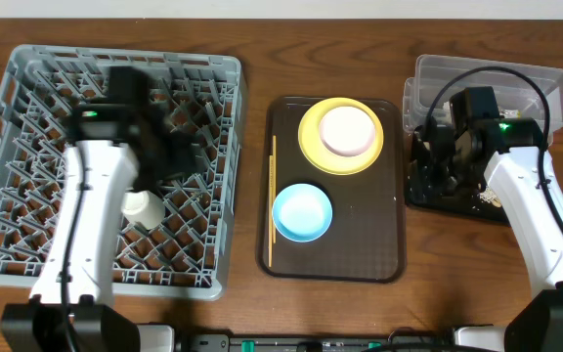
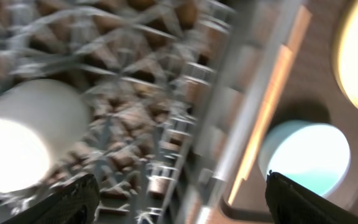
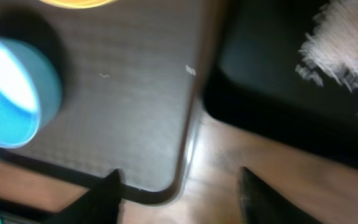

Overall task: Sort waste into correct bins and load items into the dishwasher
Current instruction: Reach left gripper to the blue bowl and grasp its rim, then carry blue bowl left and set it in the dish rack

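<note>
The grey rack (image 1: 27,88) fills the counter's (image 1: 428,293) left side. The left arm hangs over the rack's right half. In its blurred wrist view the left jaws stand wide apart with nothing between them.

The brown tray (image 1: 384,244) lies at the centre. To its right sits the clear tub (image 1: 545,83), with the black tray (image 1: 428,196) touching the tub's near side. The right arm is above the black tray's left part. The right jaws are spread and empty, over the strip of counter between the two trays.

On the brown tray the yellow plate (image 1: 311,147) carries the white bowl (image 1: 348,130), and the blue bowl (image 1: 302,212) sits nearer. The cup (image 1: 143,205) lies on its side in the rack. The chopsticks (image 1: 272,200) lie along the brown tray's left edge. Pale scraps (image 3: 347,43) lie in the black tray, too blurred to name.
</note>
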`<state>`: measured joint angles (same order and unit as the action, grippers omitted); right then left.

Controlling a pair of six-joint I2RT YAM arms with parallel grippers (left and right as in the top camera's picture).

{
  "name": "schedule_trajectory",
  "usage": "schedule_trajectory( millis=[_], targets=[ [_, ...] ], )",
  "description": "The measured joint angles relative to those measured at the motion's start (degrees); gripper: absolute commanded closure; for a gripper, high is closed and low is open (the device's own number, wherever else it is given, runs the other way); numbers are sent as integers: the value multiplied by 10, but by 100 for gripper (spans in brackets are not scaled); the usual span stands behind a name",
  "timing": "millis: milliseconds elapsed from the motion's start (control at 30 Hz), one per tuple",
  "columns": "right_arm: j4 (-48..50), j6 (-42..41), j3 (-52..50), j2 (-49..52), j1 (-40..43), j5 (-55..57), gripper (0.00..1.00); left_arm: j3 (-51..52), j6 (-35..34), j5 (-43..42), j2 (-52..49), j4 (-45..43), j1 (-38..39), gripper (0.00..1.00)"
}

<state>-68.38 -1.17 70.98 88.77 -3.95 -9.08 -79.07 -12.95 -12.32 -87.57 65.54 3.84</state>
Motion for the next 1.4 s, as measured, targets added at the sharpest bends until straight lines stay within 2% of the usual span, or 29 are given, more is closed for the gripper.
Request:
schedule_trajectory(
  millis=[67, 167, 433, 733, 800, 867, 933, 1100, 1233, 1300, 1400],
  targets=[
    [-13, -12, 0, 0, 1, 36, 11, 1, 2, 0, 0, -9, 52, 12],
    [-18, -28, 0, 0, 11, 62, 1, 10, 4, -2, 0, -31, 128, 12],
    [-23, -43, 0, 0, 36, 91, 1, 26, 8, 25, -18, -98, 319, 12],
    [-27, -47, 0, 0, 43, 94, 1, 26, 9, 74, -114, -157, 435, 14],
    [-28, -47, 0, 0, 43, 94, 1, 26, 7, 78, -146, -163, 447, 19],
    [-28, -47, 0, 0, 43, 94, 1, 26, 4, 80, -176, -169, 456, 35],
    [-29, -47, 0, 0, 43, 94, 1, 27, 1, 79, -200, -176, 464, 46],
    [-30, -47, 0, 0, 43, 94, 1, 27, -1, 78, -234, -184, 481, 60],
    [-31, -47, 0, 0, 43, 94, 1, 27, -4, 78, -239, -187, 485, 80],
    [-31, -47, 0, 0, 43, 94, 1, 27, -3, 80, -239, -187, 485, 93],
    [-32, -47, 0, 0, 43, 94, 1, 26, -1, 86, -238, -181, 485, 94]
  ],
)
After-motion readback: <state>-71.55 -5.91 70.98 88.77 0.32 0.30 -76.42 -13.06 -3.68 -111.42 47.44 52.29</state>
